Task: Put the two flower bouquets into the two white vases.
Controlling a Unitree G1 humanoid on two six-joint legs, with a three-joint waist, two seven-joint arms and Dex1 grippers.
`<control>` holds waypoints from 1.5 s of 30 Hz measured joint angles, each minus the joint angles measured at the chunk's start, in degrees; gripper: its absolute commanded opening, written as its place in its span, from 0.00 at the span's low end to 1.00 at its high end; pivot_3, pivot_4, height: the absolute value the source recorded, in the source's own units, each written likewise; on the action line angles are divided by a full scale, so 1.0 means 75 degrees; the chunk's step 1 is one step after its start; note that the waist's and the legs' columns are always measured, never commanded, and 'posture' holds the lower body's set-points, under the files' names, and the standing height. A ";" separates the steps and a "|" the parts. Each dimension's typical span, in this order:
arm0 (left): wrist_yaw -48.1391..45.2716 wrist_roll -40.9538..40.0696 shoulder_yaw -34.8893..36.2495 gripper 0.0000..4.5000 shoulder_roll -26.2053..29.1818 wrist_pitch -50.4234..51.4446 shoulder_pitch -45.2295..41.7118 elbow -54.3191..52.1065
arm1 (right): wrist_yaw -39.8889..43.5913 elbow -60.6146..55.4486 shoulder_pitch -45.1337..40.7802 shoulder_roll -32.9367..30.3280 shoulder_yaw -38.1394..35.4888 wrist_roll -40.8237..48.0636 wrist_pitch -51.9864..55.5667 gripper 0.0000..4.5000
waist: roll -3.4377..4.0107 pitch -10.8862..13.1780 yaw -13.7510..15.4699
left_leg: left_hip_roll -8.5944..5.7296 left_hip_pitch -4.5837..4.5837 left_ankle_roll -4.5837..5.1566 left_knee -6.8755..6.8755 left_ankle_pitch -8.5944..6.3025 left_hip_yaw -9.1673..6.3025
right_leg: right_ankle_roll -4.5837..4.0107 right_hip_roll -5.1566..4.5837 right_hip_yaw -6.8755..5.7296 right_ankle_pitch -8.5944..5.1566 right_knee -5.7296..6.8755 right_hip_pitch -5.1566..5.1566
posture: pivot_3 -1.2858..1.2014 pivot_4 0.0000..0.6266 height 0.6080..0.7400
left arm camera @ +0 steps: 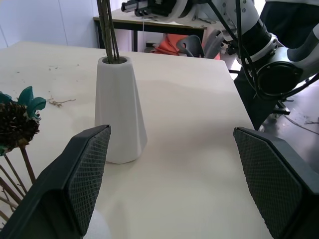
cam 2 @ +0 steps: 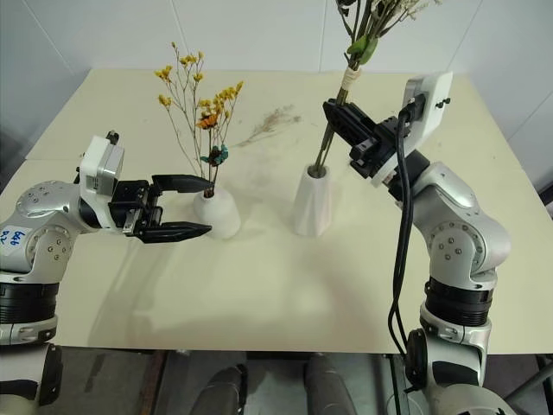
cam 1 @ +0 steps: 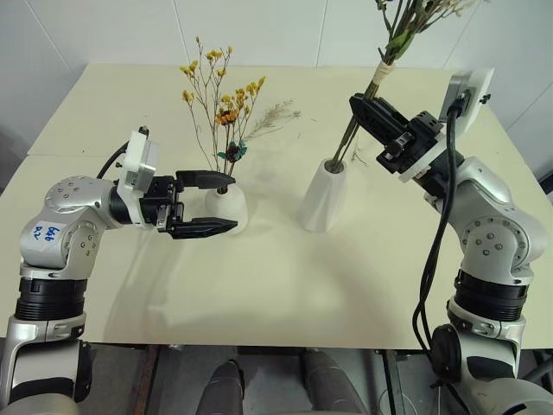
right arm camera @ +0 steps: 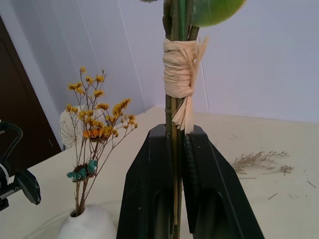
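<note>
The thin yellow-orange bouquet (cam 1: 220,104) with its teal bit (left arm camera: 27,99) stands upright in the squat white vase (cam 1: 232,212). My left gripper (cam 1: 232,203) is open and level at that vase's left side, with nothing between its fingers (left arm camera: 87,179). My right gripper (cam 1: 358,105) is shut on the stems of the bushier bouquet (cam 1: 393,39), just below its raffia tie (right arm camera: 179,64). The stem ends (cam 1: 346,147) slant down into the mouth of the tall cone vase (cam 1: 324,199).
Both vases stand mid-table on the cream tabletop (cam 1: 259,285). A loose dried sprig (cam 1: 275,115) lies behind them, with a few crumbs near it. There is open tabletop in front of the vases and at the far corners.
</note>
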 measured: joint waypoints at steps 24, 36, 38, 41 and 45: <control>0.0337 0.0030 0.0114 0.94 -0.0042 -0.0227 0.0377 -0.0074 | 0.0471 -0.0451 0.1440 -0.0808 0.0465 -0.0470 -0.0927 0.87 | -0.0001 0.0000 0.0032 | -0.0002 -0.0001 0.0001 -0.0005 0.0000 0.0001 | 0.0000 -0.0003 -0.0001 0.0000 -0.0014 0.0002 | 0.52 0.24 1.00; 0.0478 0.0199 0.0367 0.94 0.0001 -0.0485 0.0625 -0.0026 | 0.0860 -0.0816 0.1889 -0.1108 0.0381 -0.0461 -0.1218 0.87 | -0.0001 0.0000 0.0025 | 0.0001 0.0024 0.0017 0.0000 0.0010 0.0001 | -0.0006 0.0005 0.0000 0.0008 0.0002 0.0018 | 0.52 0.24 1.00; 0.0481 0.0204 0.0367 0.94 0.0000 -0.0490 0.0625 -0.0026 | 0.0861 -0.0848 0.1892 -0.1110 0.0381 -0.0454 -0.1217 0.87 | -0.0001 0.0000 0.0035 | -0.0001 0.0023 0.0017 -0.0002 0.0010 0.0002 | -0.0006 0.0002 0.0000 0.0009 -0.0004 0.0021 | 0.52 0.24 1.00; 0.0482 0.0216 0.0367 0.94 0.0000 -0.0520 0.0626 -0.0013 | 0.0837 -0.0824 0.1889 -0.1114 0.0379 -0.0455 -0.1191 0.87 | -0.0001 0.0000 0.0053 | -0.0001 0.0022 0.0017 -0.0005 0.0010 0.0003 | -0.0006 -0.0001 0.0000 0.0009 -0.0009 0.0021 | 0.52 0.24 1.00; 0.0487 0.0225 0.0367 0.94 -0.0029 -0.0528 0.0626 -0.0012 | 0.0717 -0.0694 0.1470 -0.1089 0.0379 -0.0364 -0.1128 0.87 | -0.0001 0.0000 0.0027 | -0.0001 0.0024 0.0016 -0.0005 0.0011 0.0004 | -0.0006 0.0000 0.0002 0.0009 -0.0004 0.0020 | 0.52 0.24 1.00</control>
